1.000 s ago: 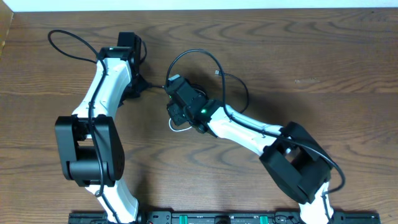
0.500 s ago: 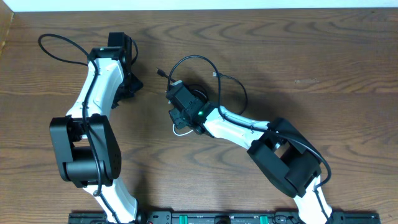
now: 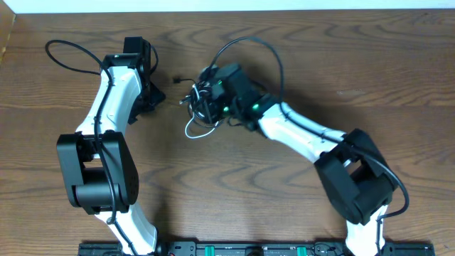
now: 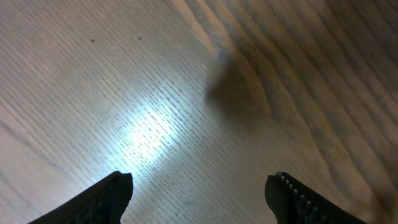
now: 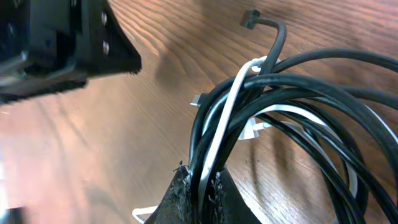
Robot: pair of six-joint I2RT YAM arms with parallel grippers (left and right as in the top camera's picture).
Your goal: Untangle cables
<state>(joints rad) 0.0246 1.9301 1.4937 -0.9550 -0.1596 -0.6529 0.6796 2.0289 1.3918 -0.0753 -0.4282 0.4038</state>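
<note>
Cables (image 5: 214, 124) black, one white; table (image 3: 370, 57) brown, wood-grained.

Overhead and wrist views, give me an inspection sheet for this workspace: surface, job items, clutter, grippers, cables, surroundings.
Surface: brown wood-grain table; two small dark specks seen.
Job's things: the cables, several black and one white, bunched together; a white loop hangs above the table.
Clutter: nothing seen.
Grippers: right gripper shut on the cables; left gripper open, empty, over bare wood.
Cables: the left arm's own black cable loops beside the arm, apart from the bundle.
Surroundings: white strip along the far edge; black rail at the near edge.
</note>
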